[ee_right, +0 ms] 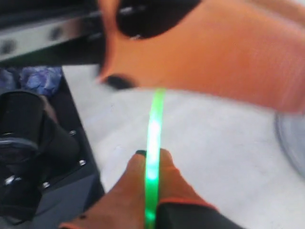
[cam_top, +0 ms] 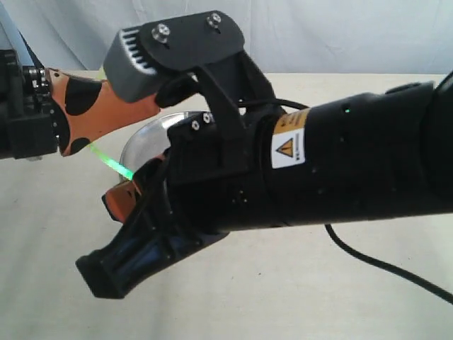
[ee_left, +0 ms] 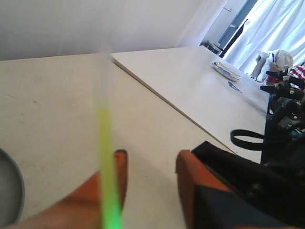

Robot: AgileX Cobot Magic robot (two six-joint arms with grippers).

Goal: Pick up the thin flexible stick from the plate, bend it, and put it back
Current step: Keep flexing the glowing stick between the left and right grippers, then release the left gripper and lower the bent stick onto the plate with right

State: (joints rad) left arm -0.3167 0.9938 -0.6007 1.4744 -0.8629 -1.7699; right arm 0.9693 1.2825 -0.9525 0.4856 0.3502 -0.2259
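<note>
Exterior view shows the right arm (cam_top: 368,163) reaching in from the right and filling the foreground, with the right tool (cam_top: 126,191) left of the middle. The stick (cam_top: 112,161) glows green in the air between this tool and the left tool (cam_top: 138,106), slanting down from the left one to the right one. It is off the plate (cam_top: 141,138), which lies on the worktop (cam_top: 283,297) just behind and is mostly hidden by the arm. Right wrist view shows the right tool's fingers (ee_right: 126,191) pressed together on the stick. Left wrist view shows the left tool's fingers (ee_left: 183,176) spread, with bare worktop between them. The stick runs past one finger there, and I cannot tell whether it touches it.
</note>
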